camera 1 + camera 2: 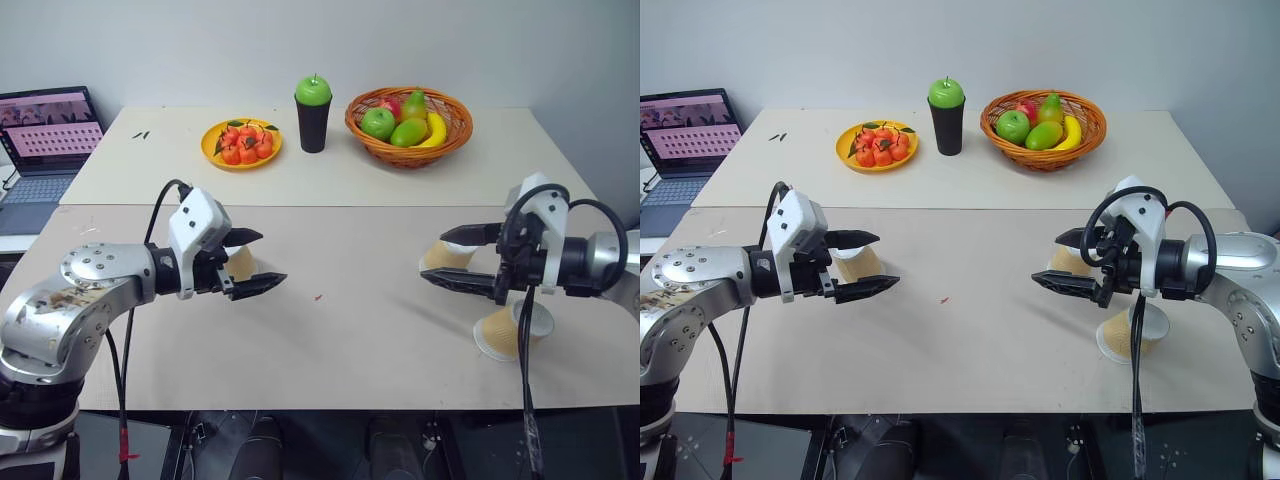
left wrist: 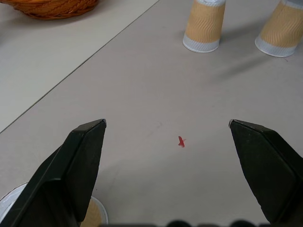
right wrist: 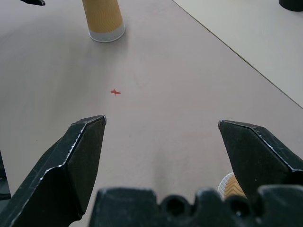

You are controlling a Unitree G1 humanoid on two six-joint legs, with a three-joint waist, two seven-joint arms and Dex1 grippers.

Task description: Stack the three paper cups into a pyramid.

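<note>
Two head views look forward and down from above the pale beige table (image 1: 330, 330), taking in its whole top as far as the woven wicker fruit basket (image 1: 409, 125) at the far side; they share nearly the same scene, slightly offset. Each wrist view sits low and close to the tabletop, looking between its own black fingers (image 2: 80, 161) toward the table's middle. Both catch the small red mark (image 3: 115, 92), and the left one probably the basket's edge (image 2: 52, 7).
</note>
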